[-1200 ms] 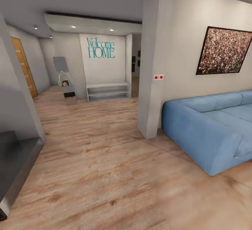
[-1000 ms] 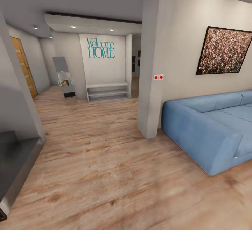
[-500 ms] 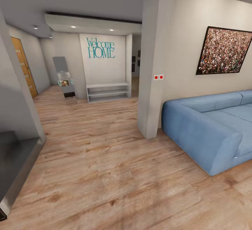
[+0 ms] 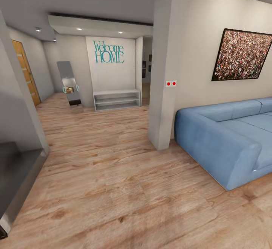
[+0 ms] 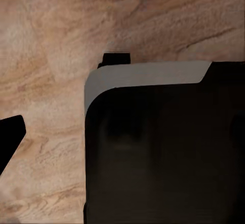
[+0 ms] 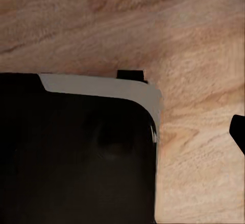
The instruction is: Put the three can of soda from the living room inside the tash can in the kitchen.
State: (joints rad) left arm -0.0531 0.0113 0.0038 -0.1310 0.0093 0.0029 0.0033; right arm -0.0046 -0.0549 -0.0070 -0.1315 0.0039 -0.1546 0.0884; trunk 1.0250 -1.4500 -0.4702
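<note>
One blue sofa (image 4: 230, 139) occupies the right side of the head view, marking the living room, and it stands on the plank floor (image 4: 113, 173) that fills the centre and bottom of the frame. A framed picture (image 4: 241, 55) hangs on the wall above the sofa at upper right. A grey pillar (image 4: 166, 71) rises at centre, just left of the sofa's near end, with two red buttons (image 4: 171, 83) on its face. At upper centre, teal lettering reading "Welcome HOME" (image 4: 108, 52) is fixed to the far wall, with a low white shelf unit (image 4: 116, 99) beneath it. A wooden door (image 4: 25, 71) shows at the left edge, and a dark steel-edged counter (image 4: 15, 181) sits at lower left. In the left wrist view a dark, grey-rimmed body (image 5: 163, 147) lies over the wood floor, with a dark tip (image 5: 10, 137) at the frame's left edge; whether the left gripper is spread or pressed together cannot be told. The right wrist view shows a matching dark body (image 6: 76, 147) and a dark tip (image 6: 239, 129) at the right edge; the right gripper's state likewise cannot be told.
</note>
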